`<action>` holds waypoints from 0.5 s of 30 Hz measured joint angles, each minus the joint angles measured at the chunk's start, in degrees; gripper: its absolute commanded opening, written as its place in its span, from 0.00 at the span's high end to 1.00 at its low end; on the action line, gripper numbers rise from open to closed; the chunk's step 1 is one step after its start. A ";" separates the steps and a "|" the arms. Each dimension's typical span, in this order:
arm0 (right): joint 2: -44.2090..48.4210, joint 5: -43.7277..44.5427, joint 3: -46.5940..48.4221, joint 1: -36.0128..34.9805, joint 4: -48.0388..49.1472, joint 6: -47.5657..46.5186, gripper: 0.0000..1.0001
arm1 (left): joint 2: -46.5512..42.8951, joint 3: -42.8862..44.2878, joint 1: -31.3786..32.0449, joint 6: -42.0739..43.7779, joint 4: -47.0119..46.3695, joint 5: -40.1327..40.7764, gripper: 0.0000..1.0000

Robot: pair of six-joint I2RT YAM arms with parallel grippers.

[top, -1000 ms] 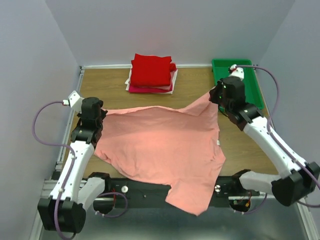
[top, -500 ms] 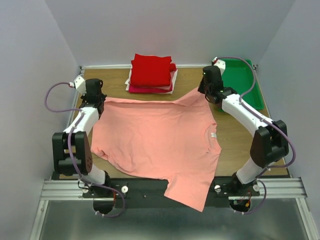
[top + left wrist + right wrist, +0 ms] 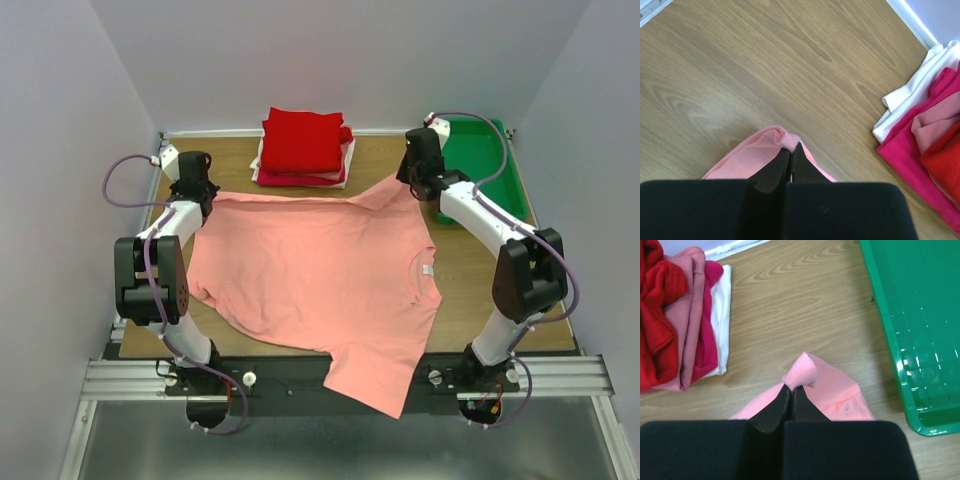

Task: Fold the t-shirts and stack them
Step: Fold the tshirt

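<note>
The salmon-pink t-shirt (image 3: 320, 270) lies spread over the table, its near part hanging over the front edge. My left gripper (image 3: 203, 191) is shut on its far left corner (image 3: 782, 137). My right gripper (image 3: 414, 182) is shut on its far right corner (image 3: 801, 372). Both corners are held low over the wood. A stack of folded t-shirts (image 3: 303, 146), bright red on top with magenta and white below, sits at the back centre. The stack also shows in the left wrist view (image 3: 930, 145) and in the right wrist view (image 3: 675, 315).
A green plastic tray (image 3: 490, 160) stands at the back right, close beside my right gripper; it also shows in the right wrist view (image 3: 920, 315). White walls close in the table on three sides. Bare wood (image 3: 230, 160) lies between my left gripper and the stack.
Both grippers have carried the shirt's far corners toward the back of the table, pulling the shirt flatter and farther onto the wood. The stack has not moved.
</note>
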State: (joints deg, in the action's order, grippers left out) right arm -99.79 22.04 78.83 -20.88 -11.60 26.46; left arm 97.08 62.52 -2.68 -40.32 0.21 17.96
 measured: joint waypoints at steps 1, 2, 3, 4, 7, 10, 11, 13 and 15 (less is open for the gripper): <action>0.66 -0.15 -0.72 0.00 0.04 0.02 1.00 | 0.00 0.02 0.00 0.07 0.07 -0.04 1.00; 1.38 -0.46 -1.70 -0.02 0.07 0.02 1.00 | 0.00 0.02 -0.02 0.13 0.20 -0.15 1.00; 2.12 -0.68 -2.73 -0.02 0.11 0.02 1.00 | 0.00 0.02 -0.02 0.24 0.33 -0.44 1.00; 3.23 -0.85 -4.11 -0.02 -0.02 0.07 0.99 | 0.00 0.00 -0.07 0.28 0.37 -0.63 1.00; 6.47 -1.77 -7.37 0.00 -0.07 0.50 1.00 | -0.57 -0.68 -0.17 0.48 0.37 -1.01 1.00; 10.73 -2.84 -10.38 0.00 -0.48 0.96 0.99 | -2.36 -2.69 -0.26 0.52 0.46 -1.07 1.00; 11.87 -3.21 -11.02 -0.02 -0.74 1.16 1.00 | -3.37 -3.67 -0.26 0.55 0.87 -1.07 1.00; 13.94 -3.80 -11.93 -0.02 -1.55 1.62 1.00 | -4.76 -4.76 -0.26 0.66 1.84 -1.05 1.00; 15.56 -4.39 -12.61 0.00 -1.88 2.21 1.00 | -6.54 -5.84 -0.26 0.70 2.27 -1.03 1.00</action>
State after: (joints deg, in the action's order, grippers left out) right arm -84.23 17.65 66.22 -20.88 -13.47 28.67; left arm 90.54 56.69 -2.94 -39.62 2.48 16.93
